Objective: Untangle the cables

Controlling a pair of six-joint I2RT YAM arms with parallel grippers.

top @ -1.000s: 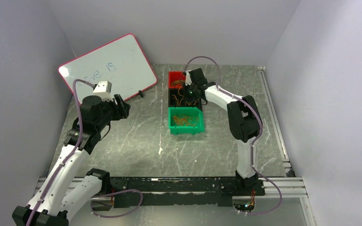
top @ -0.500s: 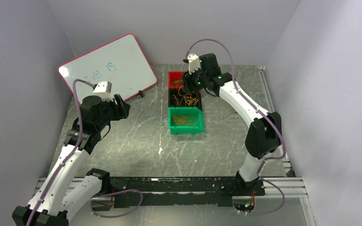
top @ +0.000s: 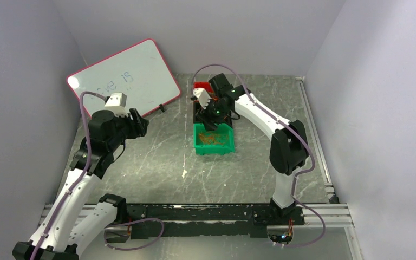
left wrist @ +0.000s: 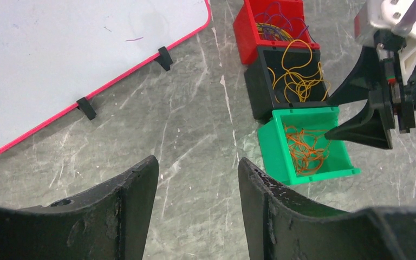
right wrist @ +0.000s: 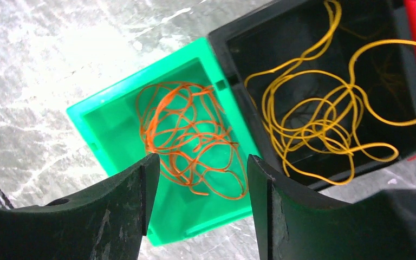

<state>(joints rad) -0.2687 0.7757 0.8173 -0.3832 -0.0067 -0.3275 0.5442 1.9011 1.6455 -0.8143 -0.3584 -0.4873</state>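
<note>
aim for one orange loop, not the whole clump

your right gripper (right wrist: 201,162) hangs above the green bin (right wrist: 135,81) with its fingers spread apart and nothing between them. the orange wire clump (right wrist: 187,135) lies inside that bin, directly under the gap in the wrist view. it is thread-fine and looped over itself many times. the yellow wire loops (right wrist: 314,108) sit in the black bin (left wrist: 257,92) just behind, which touches the green one. the red bin (left wrist: 246,38) at the far end of the row holds purple strands (left wrist: 279,13).

judging from this, the step in hand is a descent into the green bin to take orange wire. come straight down and keep both fingers inside the walls. they look to leave little room beside the fingers, so a tilt could catch the rim and shove the bin along the table (top: 157,157). pick an outer loop that stands clear of the mass, close gently, then lift slowly and watch whether the rest trails up with it. if the whole clump rises, it is likely knotted and wants a second hold.

your left gripper (left wrist: 197,162) is also spread and empty, hovering well apart over the table near the whiteboard (top: 124,76). bring it across only when there is a strand to pull against.
</note>
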